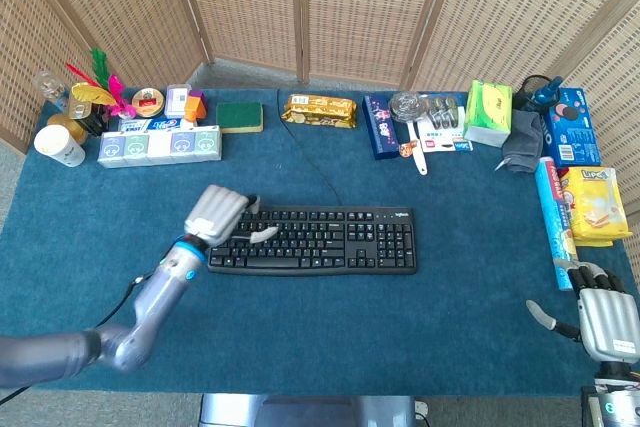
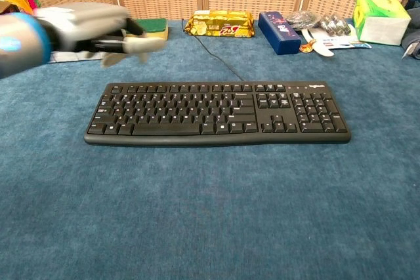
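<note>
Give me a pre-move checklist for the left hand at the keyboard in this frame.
1. Left hand lifted off the keyboard: ok, the chest view shows it raised above the left end.
2. Left hand carrying nothing: ok, nothing shows in its fingers.
3. Finger pose sharp enough to judge: cannot tell, motion blur in the chest view.
4. Keyboard lying flat and square on the blue cloth: ok.
5. Keyboard cable away from the hand: ok.
6. Right hand away from the keyboard: ok, near the table's right edge.
</note>
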`<state>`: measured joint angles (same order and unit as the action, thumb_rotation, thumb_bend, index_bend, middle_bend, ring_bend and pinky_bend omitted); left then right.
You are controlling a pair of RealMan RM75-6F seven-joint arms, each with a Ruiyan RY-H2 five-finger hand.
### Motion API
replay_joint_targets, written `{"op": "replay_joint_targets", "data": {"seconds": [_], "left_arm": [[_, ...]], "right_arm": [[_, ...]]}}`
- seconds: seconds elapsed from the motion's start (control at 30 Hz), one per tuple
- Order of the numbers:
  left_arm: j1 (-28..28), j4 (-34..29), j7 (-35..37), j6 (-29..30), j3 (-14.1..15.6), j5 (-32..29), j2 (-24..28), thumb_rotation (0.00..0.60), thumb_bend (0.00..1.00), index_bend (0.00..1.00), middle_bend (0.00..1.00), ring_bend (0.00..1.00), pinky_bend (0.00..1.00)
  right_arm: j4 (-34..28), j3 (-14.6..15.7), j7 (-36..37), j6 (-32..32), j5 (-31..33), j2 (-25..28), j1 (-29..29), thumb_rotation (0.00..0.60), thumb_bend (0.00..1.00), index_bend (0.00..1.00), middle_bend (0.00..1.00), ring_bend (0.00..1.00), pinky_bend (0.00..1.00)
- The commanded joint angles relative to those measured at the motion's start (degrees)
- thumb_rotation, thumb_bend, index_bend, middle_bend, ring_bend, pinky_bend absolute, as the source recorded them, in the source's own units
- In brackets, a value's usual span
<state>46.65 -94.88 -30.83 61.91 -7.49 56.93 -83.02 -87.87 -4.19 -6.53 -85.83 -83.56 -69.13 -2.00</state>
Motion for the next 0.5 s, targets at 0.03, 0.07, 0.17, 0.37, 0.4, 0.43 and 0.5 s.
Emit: {"op": "replay_joint_targets", "data": {"seconds": [0.03, 0.07, 0.17, 0.37, 0.4, 0.43, 0.5], "left_arm": [[-5.22, -5.49, 2.38, 5.60, 3.64, 4.97, 4.24, 0.000, 0.12, 0.44, 0.67, 0.51, 0.60], [-6.40, -6.59, 2.78, 6.86, 4.47, 6.15, 5.14, 0.000, 0.12, 0.44, 0.67, 0.51, 0.59], [-12.68, -11.85, 4.98, 13.63, 9.15, 11.71, 10.18, 0.000, 0.12, 0.44, 0.66, 0.51, 0.58], [-20.51, -12.80, 9.68, 21.84, 13.87, 19.34, 13.31, 0.000, 0.12, 0.44, 0.65, 0.50, 0.57], [-21.95, -12.76, 10.46, 23.28, 14.61, 20.39, 13.80, 0.000, 0.12, 0.44, 0.65, 0.50, 0.57], [-23.30, -12.65, 11.19, 24.61, 15.29, 21.41, 14.29, 0.000, 0.12, 0.44, 0.65, 0.50, 0.56], [-25.85, -12.35, 12.41, 27.18, 16.45, 23.27, 15.23, 0.000, 0.12, 0.44, 0.65, 0.50, 0.55]], "right_arm": [[0.06, -0.24, 0.04, 0.49, -0.23, -0.24, -0.58, 0.000, 0.19, 0.22, 0.28, 0.23, 0.21], [0.09, -0.29, 0.00, 0.69, -0.39, -0.34, -0.83, 0.000, 0.19, 0.22, 0.28, 0.23, 0.21], [-0.10, -0.29, -0.39, 1.84, -1.39, -0.72, -2.09, 0.000, 0.19, 0.22, 0.28, 0.23, 0.21], [-0.39, -0.08, -0.73, 2.66, -1.88, -1.11, -2.84, 0.000, 0.19, 0.22, 0.28, 0.23, 0.21], [-0.43, -0.04, -0.85, 2.79, -1.95, -1.17, -2.96, 0.000, 0.19, 0.22, 0.28, 0.23, 0.21], [-0.49, 0.00, -0.98, 2.89, -2.03, -1.21, -3.07, 0.000, 0.19, 0.22, 0.28, 0.23, 0.21], [-0.64, 0.07, -1.18, 2.94, -2.23, -1.26, -3.23, 0.000, 0.19, 0.22, 0.28, 0.23, 0.21]]}}
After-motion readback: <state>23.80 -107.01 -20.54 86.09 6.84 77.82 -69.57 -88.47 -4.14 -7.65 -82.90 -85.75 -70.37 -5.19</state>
